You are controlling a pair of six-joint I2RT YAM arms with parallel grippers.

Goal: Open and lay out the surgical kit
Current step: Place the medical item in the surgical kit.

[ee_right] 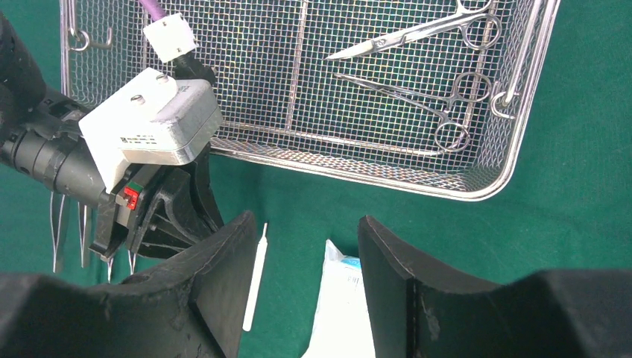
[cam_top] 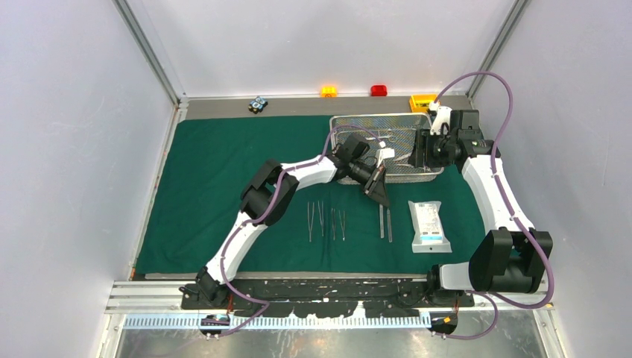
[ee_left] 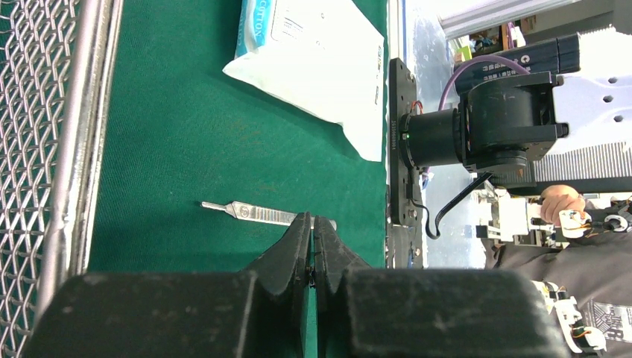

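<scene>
Left hand (ee_left: 311, 224), fingers pressed together, tips at a slim silver handle (ee_left: 257, 215) lying on the green drape (ee_left: 194, 134), just near of the mesh tray (ee_right: 387, 170) and left of the white pouch (ee_left: 313, 60). A careless lift could drag the handle or snag the cloth. The right hand (ee_right: 305, 220), spread and empty, hovers close enough that the two might collide.

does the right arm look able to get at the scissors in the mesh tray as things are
Probably yes. The right gripper hangs open at the edge of the tray, the scissors lie uncovered in it, and the left gripper is outside it, low over the cloth.
</scene>
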